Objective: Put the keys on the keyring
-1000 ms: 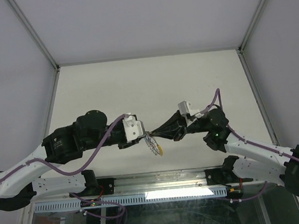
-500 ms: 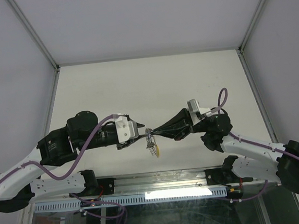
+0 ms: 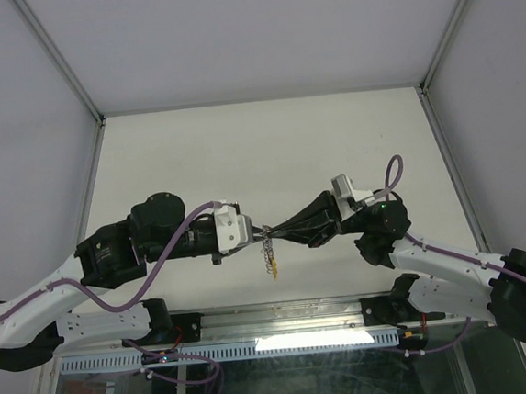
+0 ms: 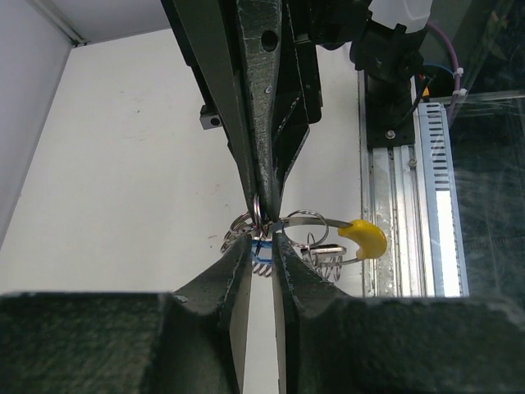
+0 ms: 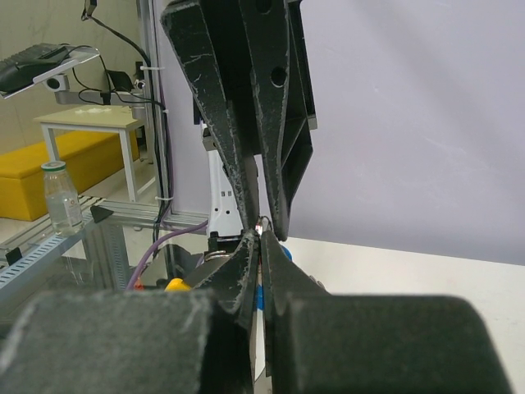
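Threading step, mid-frame top view: right gripper (image 3: 273,233) clenched on keyring (image 4: 305,215) (held aloft), left gripper (image 3: 254,234) nearly closed at the top of the keyring, actual grip cannot tell; next likely needs fine alignment onto the ring's coil.

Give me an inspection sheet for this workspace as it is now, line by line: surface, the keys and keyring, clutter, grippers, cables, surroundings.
Surface: white table, no marks seen.
Job's things: keyring with its yellow segment hangs above the table between the two grippers. A blue-headed key sits beside it; whether it is threaded on cannot be told.
Clutter: nothing seen.
Grippers: right gripper is shut, pinching the keyring. The left gripper meets it tip to tip, jaws narrow at the top of the keyring; grip unclear.
Cables: purple cables run along both arms, apart from the keyring.
Surroundings: white enclosure walls; a bottle and a yellow bench outside.
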`<action>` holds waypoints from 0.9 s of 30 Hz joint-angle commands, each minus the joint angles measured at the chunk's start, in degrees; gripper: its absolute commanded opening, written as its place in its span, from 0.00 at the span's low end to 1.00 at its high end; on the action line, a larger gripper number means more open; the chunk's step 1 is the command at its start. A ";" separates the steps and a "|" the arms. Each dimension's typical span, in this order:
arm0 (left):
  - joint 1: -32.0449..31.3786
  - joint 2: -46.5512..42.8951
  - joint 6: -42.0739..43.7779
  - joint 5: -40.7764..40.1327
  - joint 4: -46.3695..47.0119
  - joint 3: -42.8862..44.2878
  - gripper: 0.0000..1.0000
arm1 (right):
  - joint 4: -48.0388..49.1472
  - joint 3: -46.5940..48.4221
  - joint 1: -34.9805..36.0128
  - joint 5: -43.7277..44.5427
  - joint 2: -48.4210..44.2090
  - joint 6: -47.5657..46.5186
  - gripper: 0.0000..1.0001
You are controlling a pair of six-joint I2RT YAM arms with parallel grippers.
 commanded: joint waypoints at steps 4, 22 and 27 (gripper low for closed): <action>-0.46 0.29 0.37 2.45 3.16 0.48 0.02 | 1.51 2.04 -0.21 0.14 -1.67 -0.28 0.00; -0.43 -0.02 -0.07 2.25 2.46 0.21 0.00 | -0.87 2.23 -0.43 1.14 -4.32 -1.91 0.00; -0.41 -0.04 -0.14 2.30 2.42 0.04 0.00 | -0.56 2.18 -0.47 1.69 -4.57 -1.87 0.00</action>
